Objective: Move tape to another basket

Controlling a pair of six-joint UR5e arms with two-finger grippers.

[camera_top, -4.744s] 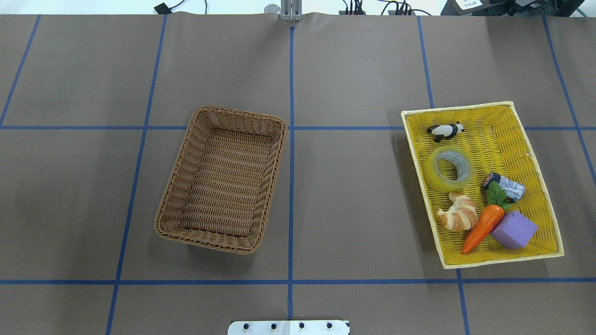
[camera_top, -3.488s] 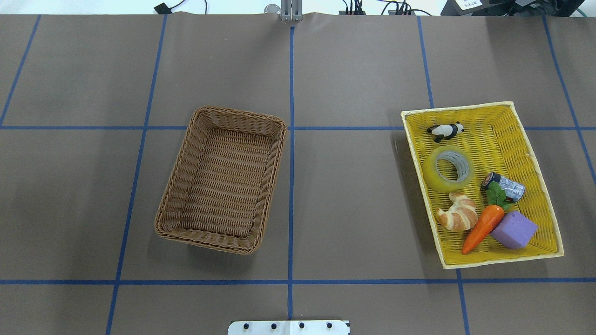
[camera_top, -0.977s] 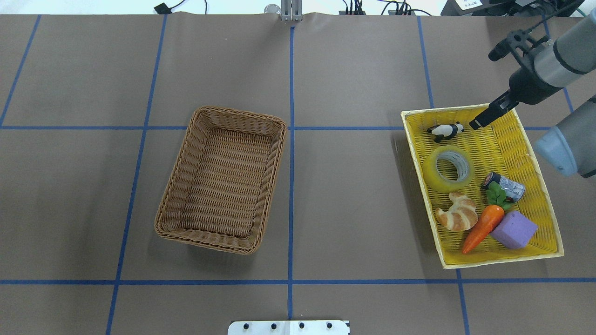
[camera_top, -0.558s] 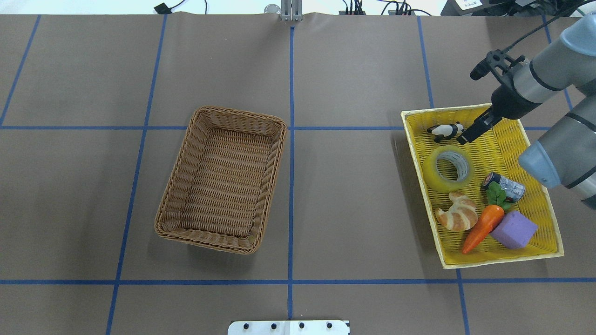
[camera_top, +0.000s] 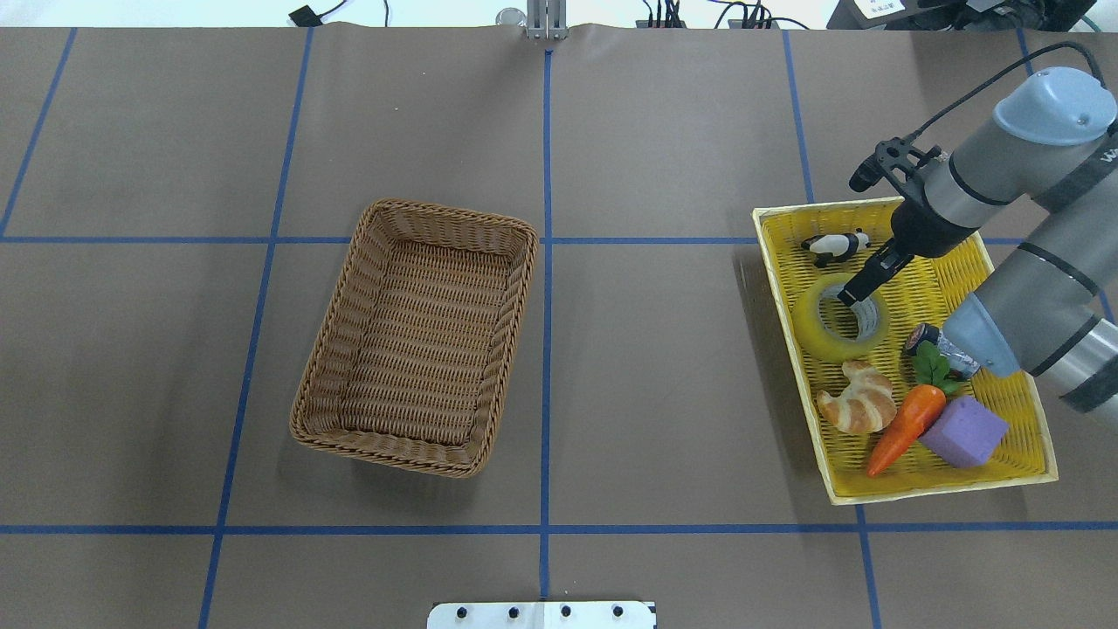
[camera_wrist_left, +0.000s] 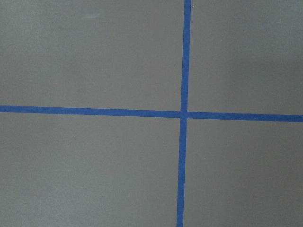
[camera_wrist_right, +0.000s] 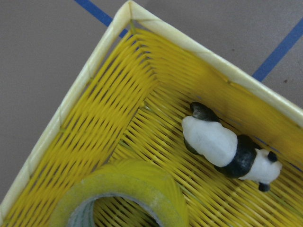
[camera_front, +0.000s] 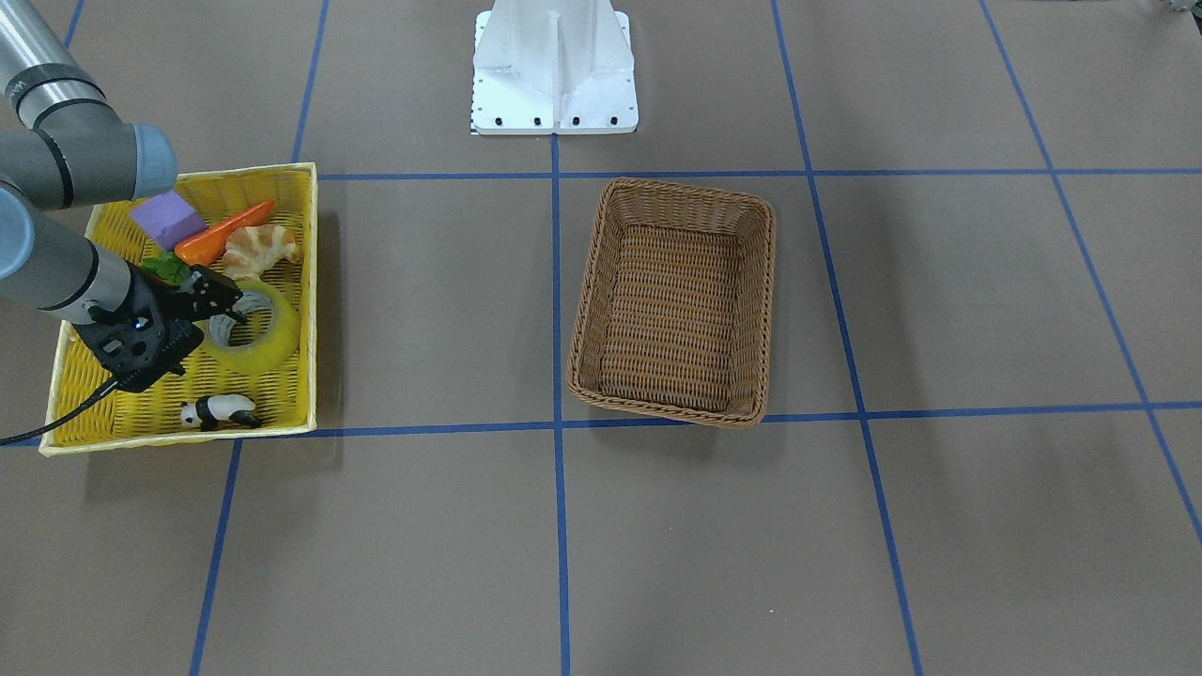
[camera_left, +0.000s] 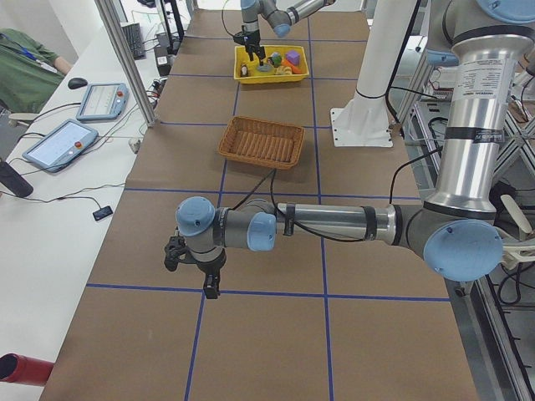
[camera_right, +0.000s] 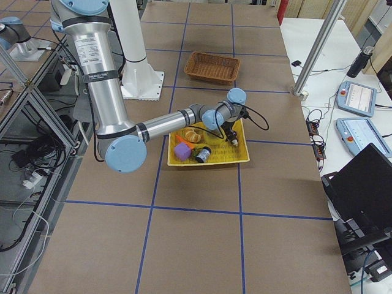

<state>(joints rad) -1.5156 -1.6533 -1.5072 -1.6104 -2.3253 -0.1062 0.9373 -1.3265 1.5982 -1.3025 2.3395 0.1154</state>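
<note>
The yellow tape roll (camera_top: 817, 336) lies flat in the yellow woven tray (camera_top: 1022, 384), between a panda figure and a croissant. It also shows in the front view (camera_front: 268, 347) and the right wrist view (camera_wrist_right: 128, 189). My right gripper (camera_top: 849, 295) hangs over the roll's far side, at its grey core, with its fingers apart and holding nothing; in the front view (camera_front: 223, 300) it stands just above the roll. The brown wicker basket (camera_top: 445, 214) is empty at table centre-left. My left gripper (camera_left: 209, 288) shows only in the exterior left view, low over bare table; it is empty, but I cannot tell whether it is open or closed.
The tray also holds a panda figure (camera_top: 836, 246), a croissant (camera_top: 860, 400), a carrot (camera_top: 904, 428), a purple block (camera_top: 963, 431) and a small silver cylinder (camera_top: 956, 351). The right arm's wrist hangs over the tray's right side. The robot's white base (camera_front: 554, 66) stands between the two containers.
My right arm came in from the far right and carried its gripper from the tray's far rim, past the panda, to over the tape. No object has moved.
</note>
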